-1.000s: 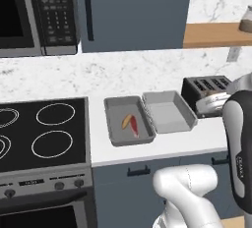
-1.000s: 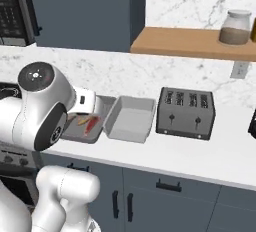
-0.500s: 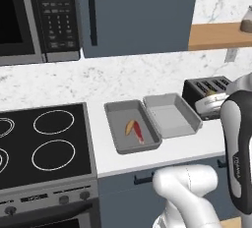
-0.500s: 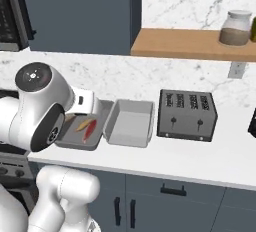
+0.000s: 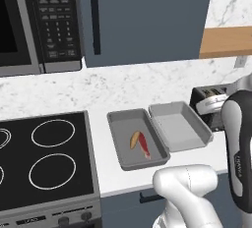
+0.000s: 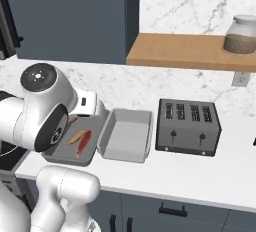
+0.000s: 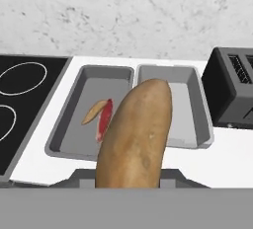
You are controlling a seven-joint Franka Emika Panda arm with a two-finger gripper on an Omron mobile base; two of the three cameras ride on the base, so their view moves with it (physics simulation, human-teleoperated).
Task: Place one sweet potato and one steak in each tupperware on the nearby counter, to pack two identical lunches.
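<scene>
One sweet potato (image 7: 134,134) sits clamped in the fingers, the arm's hand held above the table's front edge (image 7: 207,166), facing both tupperware trays (image 7: 74,119).

From behind, left and right, we look down at the same two tupperware trays (image 5: 156,132) (image 6: 105,137) on the counter (image 6: 200,176). Our hand camera looks from close above.

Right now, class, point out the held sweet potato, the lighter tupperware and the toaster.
sweet potato (image 7: 136,134), hand view, middle of its skin
lighter tupperware (image 5: 179,129), left base view, bare floor
toaster (image 6: 188,126), right base view, front face
</scene>
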